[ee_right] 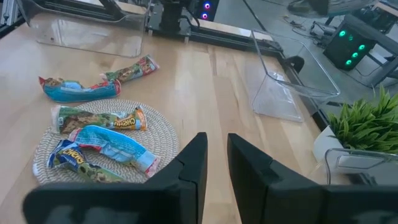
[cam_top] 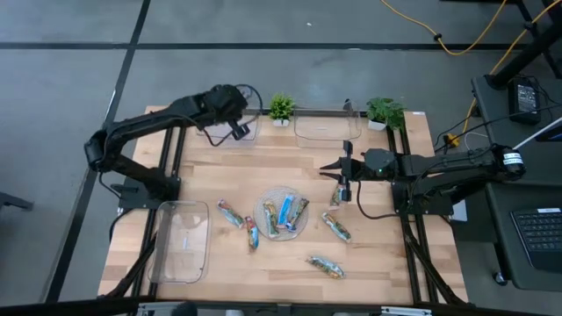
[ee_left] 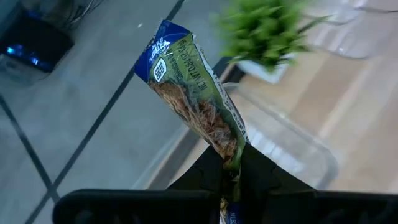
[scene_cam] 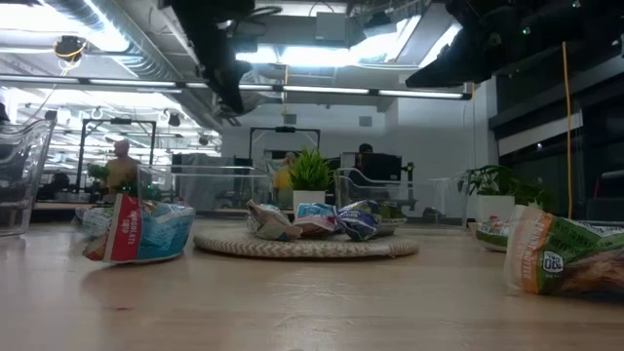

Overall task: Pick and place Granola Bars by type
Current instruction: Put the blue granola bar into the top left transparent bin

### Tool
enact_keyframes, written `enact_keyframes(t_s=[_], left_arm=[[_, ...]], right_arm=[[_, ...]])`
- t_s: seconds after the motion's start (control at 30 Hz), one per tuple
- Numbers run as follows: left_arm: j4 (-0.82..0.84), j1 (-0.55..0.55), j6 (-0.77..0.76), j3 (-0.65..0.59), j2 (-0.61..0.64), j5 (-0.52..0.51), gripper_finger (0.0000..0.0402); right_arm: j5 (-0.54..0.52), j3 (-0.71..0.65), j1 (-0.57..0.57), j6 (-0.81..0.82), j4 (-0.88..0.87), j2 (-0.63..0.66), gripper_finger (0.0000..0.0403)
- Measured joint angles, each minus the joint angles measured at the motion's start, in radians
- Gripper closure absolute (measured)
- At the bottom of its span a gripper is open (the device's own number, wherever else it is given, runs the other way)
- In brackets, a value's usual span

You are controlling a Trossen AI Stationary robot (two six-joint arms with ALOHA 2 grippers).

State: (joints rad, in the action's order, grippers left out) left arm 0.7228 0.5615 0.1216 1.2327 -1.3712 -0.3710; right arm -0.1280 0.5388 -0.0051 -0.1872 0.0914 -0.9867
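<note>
A green granola bar [ee_left: 196,99] is gripped at one end by the left gripper's [ee_left: 231,177] fingers, its long axis pointing away from them, above a clear tray [cam_top: 235,130] at the counter's [cam_top: 386,263] far edge. The right gripper [ee_right: 214,163] is held over open counter beside the round plate [ee_right: 163,134], fingers narrowly parted on nothing.

Item counts. Granola bars [cam_top: 285,211]: nine visible, with three on the round plate [cam_top: 281,195], five loose on the table [cam_top: 263,167] and one clamped in the left gripper [ee_left: 231,165]. Clear trays [cam_top: 184,241]: three. Potted plants [cam_top: 281,107]: two.
</note>
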Motion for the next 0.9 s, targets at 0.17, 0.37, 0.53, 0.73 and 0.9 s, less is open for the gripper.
enact_keyframes(t_s=[0.17,0.37,0.53,0.73,0.9], left_arm=[[0.001,0.114,0.005,0.000,0.000,0.119,0.0385],[0.006,0.193,0.021,0.000,0.000,0.226,0.0385],[0.006,0.239,0.025,0.000,0.000,0.243,0.0385],[0.022,0.264,0.060,0.013,-0.011,0.243,0.0385],[0.105,0.266,0.071,0.131,-0.073,0.265,0.0388]], right_arm=[[0.000,0.000,0.000,0.000,0.000,0.000,0.0336],[0.000,0.000,0.000,0.000,0.000,0.000,0.0336],[0.000,0.000,0.000,0.000,0.006,0.000,0.0336],[0.000,0.000,0.000,-0.009,0.020,0.000,0.0336],[-0.001,0.000,0.000,-0.027,0.040,0.000,0.0336]])
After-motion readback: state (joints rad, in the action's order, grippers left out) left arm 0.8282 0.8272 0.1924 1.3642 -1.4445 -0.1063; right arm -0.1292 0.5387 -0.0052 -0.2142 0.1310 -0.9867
